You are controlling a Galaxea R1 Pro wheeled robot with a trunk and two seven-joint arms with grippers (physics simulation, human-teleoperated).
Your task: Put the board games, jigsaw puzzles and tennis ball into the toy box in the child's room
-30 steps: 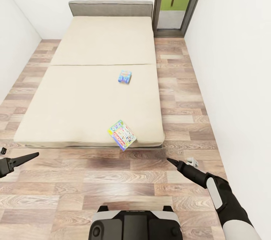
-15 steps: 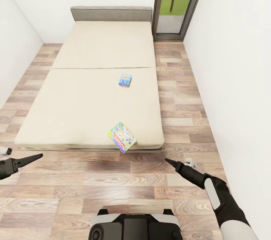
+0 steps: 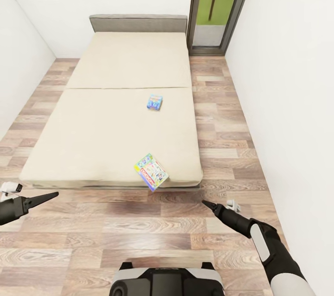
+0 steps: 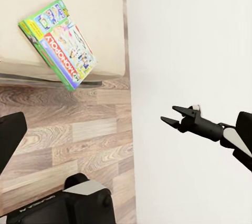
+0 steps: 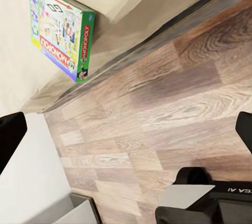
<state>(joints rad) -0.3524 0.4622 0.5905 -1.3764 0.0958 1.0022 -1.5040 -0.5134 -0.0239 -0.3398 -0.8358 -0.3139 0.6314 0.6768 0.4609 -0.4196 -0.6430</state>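
Note:
Two board games lie on the beige bed (image 3: 102,133). A small blue one (image 3: 154,102) rests near the mattress's middle. A larger Monopoly box (image 3: 151,171) (image 4: 60,42) (image 5: 63,37) hangs tilted over the foot edge. Both grippers hover above the wood floor short of the bed. My left gripper (image 3: 54,194) is far to the left of the Monopoly box, and my right gripper (image 3: 204,203) (image 4: 169,114) is to its lower right. Each is open and holds nothing. The table, toy box, jigsaw puzzles and tennis ball are out of view.
A white wall (image 3: 287,101) runs close along the right side, leaving a strip of plank floor (image 3: 222,138) beside the bed. A grey-framed glass door (image 3: 217,6) stands past the bed's far right corner. My base (image 3: 167,279) sits at the near edge.
The whole picture has shifted, so the camera moved: the bed now sits lower and looks slightly smaller, and more window shows. Both board games lie as before, and both grippers have shifted slightly inward.

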